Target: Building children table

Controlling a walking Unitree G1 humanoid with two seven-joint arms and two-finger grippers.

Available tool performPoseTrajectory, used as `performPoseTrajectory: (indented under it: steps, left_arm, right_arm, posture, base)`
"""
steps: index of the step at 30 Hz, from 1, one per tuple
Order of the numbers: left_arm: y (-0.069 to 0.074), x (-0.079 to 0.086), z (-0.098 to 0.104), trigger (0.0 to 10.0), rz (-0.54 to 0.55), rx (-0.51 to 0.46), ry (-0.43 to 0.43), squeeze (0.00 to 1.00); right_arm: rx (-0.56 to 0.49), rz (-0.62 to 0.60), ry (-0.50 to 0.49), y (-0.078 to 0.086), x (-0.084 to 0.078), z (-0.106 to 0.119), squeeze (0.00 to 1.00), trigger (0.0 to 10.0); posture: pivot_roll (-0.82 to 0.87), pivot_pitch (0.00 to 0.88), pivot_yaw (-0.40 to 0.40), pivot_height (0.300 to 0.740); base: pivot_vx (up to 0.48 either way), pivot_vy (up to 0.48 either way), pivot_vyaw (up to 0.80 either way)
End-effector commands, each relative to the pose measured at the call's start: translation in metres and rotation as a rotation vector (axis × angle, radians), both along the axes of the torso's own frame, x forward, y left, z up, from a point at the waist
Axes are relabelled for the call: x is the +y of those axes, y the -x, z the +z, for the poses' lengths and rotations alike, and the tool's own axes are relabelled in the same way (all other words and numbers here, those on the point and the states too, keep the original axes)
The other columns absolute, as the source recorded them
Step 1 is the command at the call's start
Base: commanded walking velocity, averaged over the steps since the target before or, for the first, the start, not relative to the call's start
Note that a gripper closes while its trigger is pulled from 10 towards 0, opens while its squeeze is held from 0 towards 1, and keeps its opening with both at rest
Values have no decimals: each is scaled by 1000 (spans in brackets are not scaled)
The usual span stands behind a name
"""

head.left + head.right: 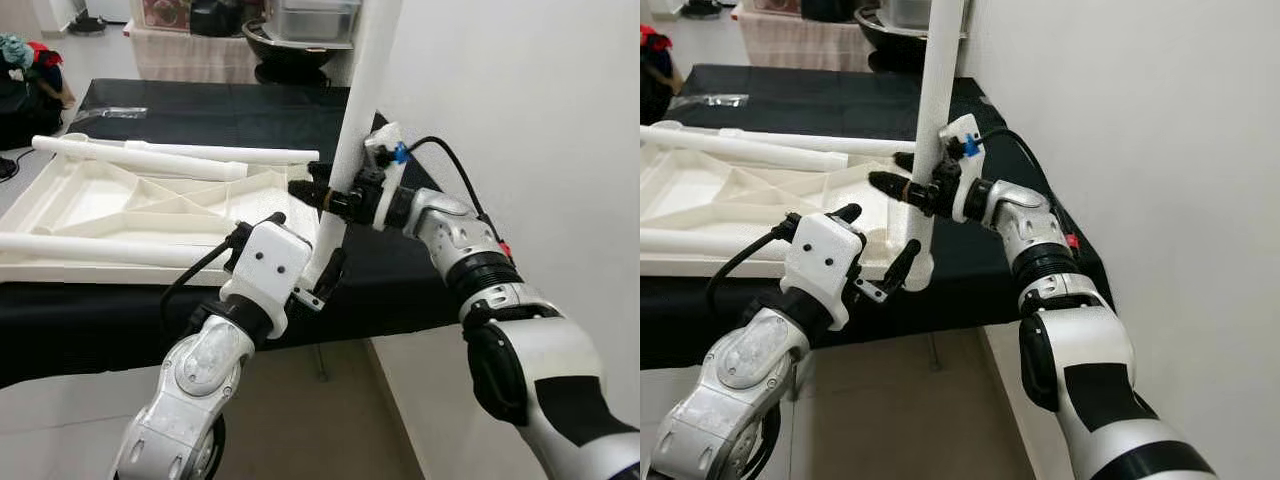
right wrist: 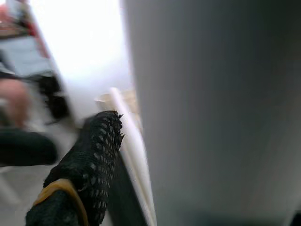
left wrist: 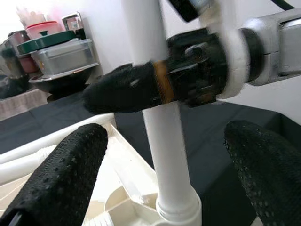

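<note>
An upside-down white plastic table top point(image 1: 90, 200) lies on a black-covered table point(image 1: 200, 105). One white leg point(image 1: 358, 100) stands upright in its near right corner socket point(image 3: 178, 209). My right gripper point(image 1: 305, 177) is shut on this leg less than halfway up, one finger in front and one behind. My left gripper point(image 1: 308, 245) is open low at the leg's base, a finger point(image 3: 70, 169) on either side and not touching it. Three loose legs point(image 1: 150, 158) point(image 1: 100, 250) lie across the table top.
A white wall point(image 1: 520, 100) runs close along the right of the table. Metal pots and containers point(image 1: 300, 30) stand on a surface behind. A clear plastic bag point(image 1: 110, 113) lies on the black cloth at the back. Tiled floor point(image 1: 300, 420) shows below the near edge.
</note>
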State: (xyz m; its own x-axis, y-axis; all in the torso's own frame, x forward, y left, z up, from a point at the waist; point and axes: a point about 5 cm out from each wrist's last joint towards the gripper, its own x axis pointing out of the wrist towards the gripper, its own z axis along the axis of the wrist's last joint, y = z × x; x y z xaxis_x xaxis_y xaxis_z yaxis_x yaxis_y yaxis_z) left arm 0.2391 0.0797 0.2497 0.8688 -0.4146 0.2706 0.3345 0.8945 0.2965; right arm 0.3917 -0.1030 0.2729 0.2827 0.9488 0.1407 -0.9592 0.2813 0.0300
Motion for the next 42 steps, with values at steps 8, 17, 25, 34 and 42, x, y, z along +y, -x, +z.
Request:
performPoseTrajectory:
  steps: [8,17,25,34,42]
  left_arm:
    - [2,0,-2,10000,-3,4,-6,0]
    - [2,0,-3,10000,-1,4,-6,0]
    - [1,-1,-2,10000,0,3,-3,0]
    - [0,-2,0,10000,-5,-4,1,0]
    - [0,-4,0,10000,-10,-2,6,0]
  right_arm:
    - [35,109,-22,4,1,-3,0,0]
    - [14,-178,8,-9,-3,-4,0,0]
    - [112,-883,99,-34,-27,-12,0,0]
    - [318,-1520,-5,-34,-55,-29,0,0]
    - [304,-1385,-58,-37,-23,-19,0,10000]
  posture:
    - [97,84,-140,740]
    - [93,88,-141,740]
    - [84,93,-134,740]
    - [83,99,-133,740]
    - [80,101,-132,740]
  base:
    - [0,0,0]
    - [0,0,0]
    - [0,0,0]
    - [0,0,0]
    - [0,0,0]
